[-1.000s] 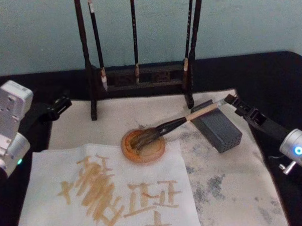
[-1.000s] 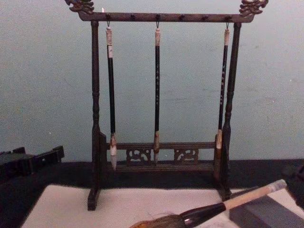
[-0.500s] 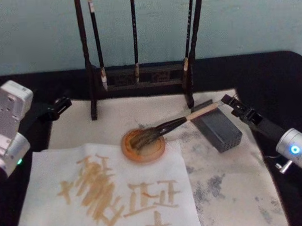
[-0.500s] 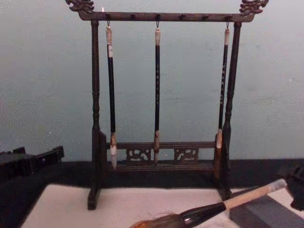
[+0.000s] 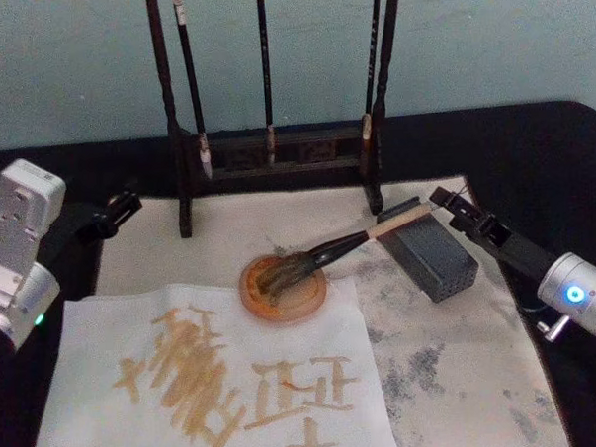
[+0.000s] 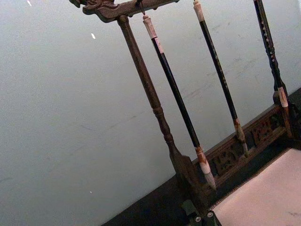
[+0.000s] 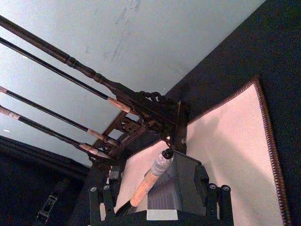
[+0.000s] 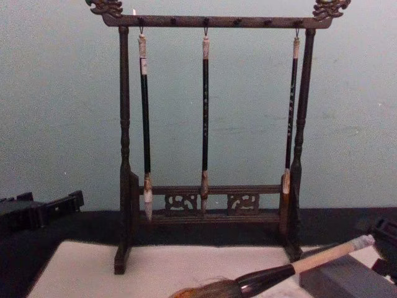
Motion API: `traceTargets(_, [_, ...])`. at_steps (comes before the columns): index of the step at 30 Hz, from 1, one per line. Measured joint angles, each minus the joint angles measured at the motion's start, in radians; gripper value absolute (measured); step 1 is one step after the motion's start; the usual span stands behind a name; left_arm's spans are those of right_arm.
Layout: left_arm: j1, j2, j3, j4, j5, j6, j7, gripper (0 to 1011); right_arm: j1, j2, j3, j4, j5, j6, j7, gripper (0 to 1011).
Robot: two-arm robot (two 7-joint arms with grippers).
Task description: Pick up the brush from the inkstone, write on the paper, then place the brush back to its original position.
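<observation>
Head view, brush [image 5: 344, 246] tip in inkstone [image 5: 285, 310], handle rightward at open right claw [image 5: 446, 203], left claw [image 5: 126, 203] open

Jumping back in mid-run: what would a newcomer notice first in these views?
The brush lies with its bristles in the round orange inkstone at table centre. Its handle is propped on a grey block, and the open right gripper is at the handle's end. Front left, the paper carries bold brown strokes, with the left gripper parked beyond it. Behind, a dark rack hangs three thin brushes.
</observation>
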Motion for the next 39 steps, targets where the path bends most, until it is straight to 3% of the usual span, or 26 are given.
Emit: traceTargets(39, [0.0,0.0,0.0,0.0,0.0,0.0,0.0,1002,0.061,0.009,-0.078,0.084,0.102,-0.015,0.063,1003])
